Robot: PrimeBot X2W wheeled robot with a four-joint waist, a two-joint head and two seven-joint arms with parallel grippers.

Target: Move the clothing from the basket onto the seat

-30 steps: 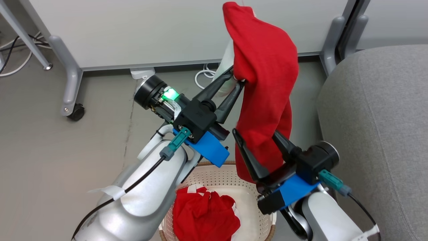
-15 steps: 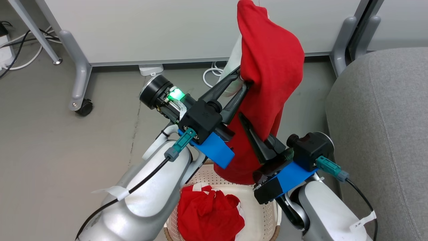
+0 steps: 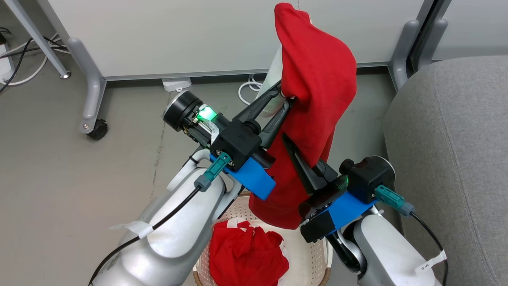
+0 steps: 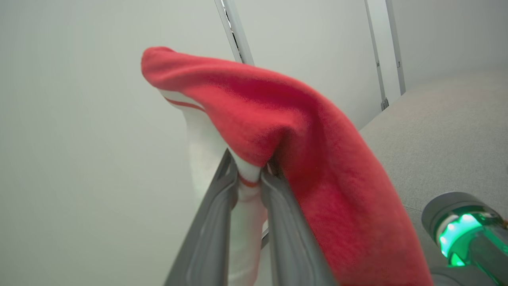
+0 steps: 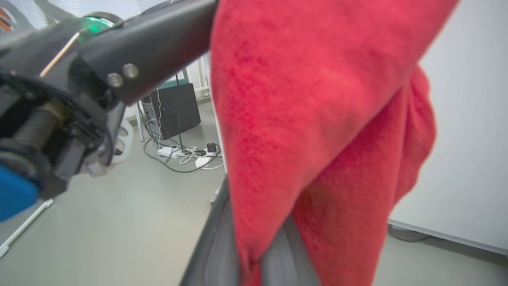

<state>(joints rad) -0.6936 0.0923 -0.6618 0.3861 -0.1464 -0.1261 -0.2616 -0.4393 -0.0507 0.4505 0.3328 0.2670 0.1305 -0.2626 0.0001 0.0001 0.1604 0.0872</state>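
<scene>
The garment (image 3: 317,79) hung above the basket (image 3: 307,254), pinched high up by my left tool (image 3: 285,94) and gripped lower down by my right tool (image 3: 303,151). The basket stood on the floor (image 3: 59,178) directly before me, beneath both arms, with a second garment (image 3: 246,258) heaped inside it toward its left. The sofa seat (image 3: 448,151) lay just right of the basket. Behind everything ran a partition panel (image 3: 178,35). Its castered leg (image 3: 91,99) stood far left, and a power strip (image 3: 176,84) and coiled cable (image 3: 248,85) lay at its foot, behind the garment.
</scene>
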